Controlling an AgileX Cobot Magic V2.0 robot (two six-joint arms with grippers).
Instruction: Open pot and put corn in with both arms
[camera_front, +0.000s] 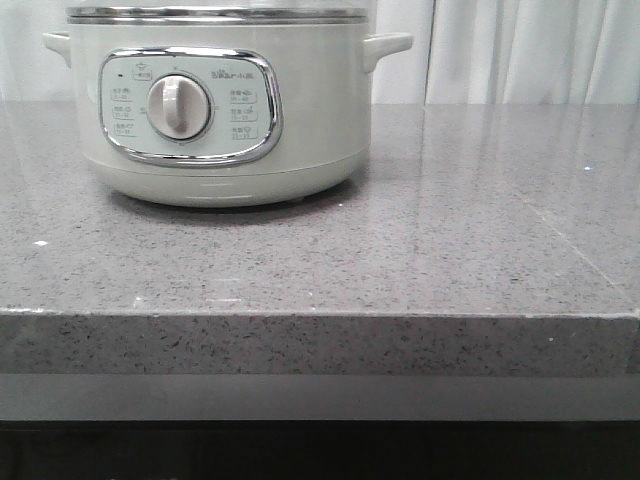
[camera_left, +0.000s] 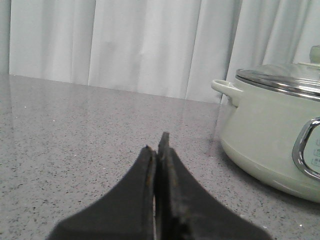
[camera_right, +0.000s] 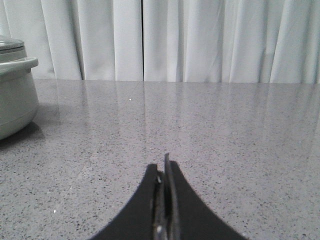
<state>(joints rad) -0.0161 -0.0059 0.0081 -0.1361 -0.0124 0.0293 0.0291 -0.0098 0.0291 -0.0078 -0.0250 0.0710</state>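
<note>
Grey speckled countertop (camera_front: 480, 230), pot (camera_front: 215, 110) at left-rear, lid (camera_left: 282, 80) on. Left gripper (camera_left: 159, 150) pressed closed, empty, low over the counter, pot near it, apart. Right gripper (camera_right: 164, 167) closed, empty, pot well off. Panel (camera_front: 190, 105) print too small to read.

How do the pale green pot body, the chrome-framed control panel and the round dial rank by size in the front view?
Largest to smallest:
1. pale green pot body
2. chrome-framed control panel
3. round white dial
</note>
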